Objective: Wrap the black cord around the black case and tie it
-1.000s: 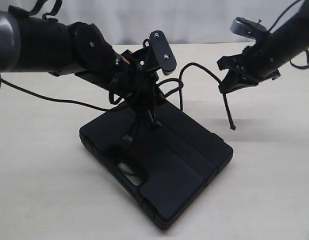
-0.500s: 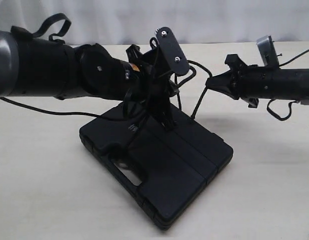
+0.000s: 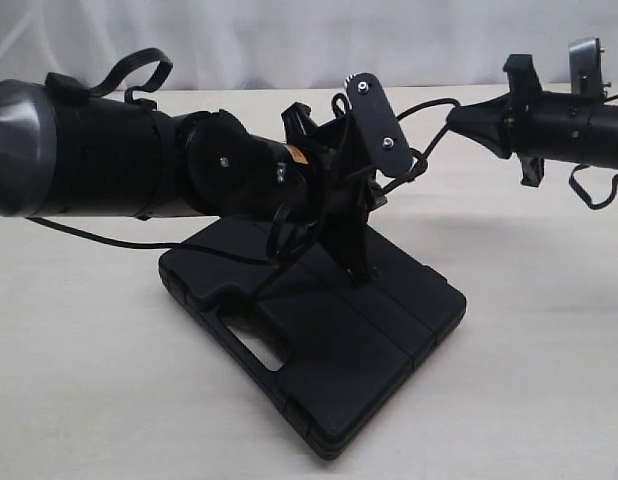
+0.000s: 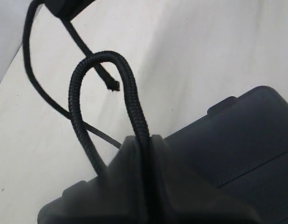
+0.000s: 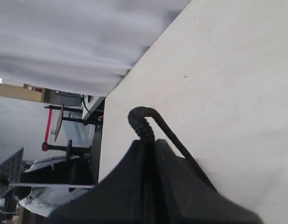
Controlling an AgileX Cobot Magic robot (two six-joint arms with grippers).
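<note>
The black case (image 3: 319, 345) lies flat on the beige table, handle slot toward the front left. My left gripper (image 3: 360, 265) slants to the right over the case's far side and is shut on the black cord (image 3: 427, 103). In the left wrist view the braided black cord (image 4: 130, 100) arches out of the shut gripper (image 4: 144, 139), beside the case (image 4: 242, 140), and a frayed cord end (image 4: 114, 86) dangles behind. My right gripper (image 3: 457, 117) is level, above and right of the case, shut on the cord (image 5: 141, 122) at its tips (image 5: 147, 142).
A thin glossy robot cable (image 3: 89, 232) trails over the table (image 3: 99, 390) behind the left arm. A pale curtain (image 3: 289, 40) closes off the back. The right wrist view shows the table edge and shelving (image 5: 65, 135) beyond it.
The right gripper has risen and swung to the upper right, turning level, with the cord's loose end still hanging below it. The left arm has pushed rightward over the case.
</note>
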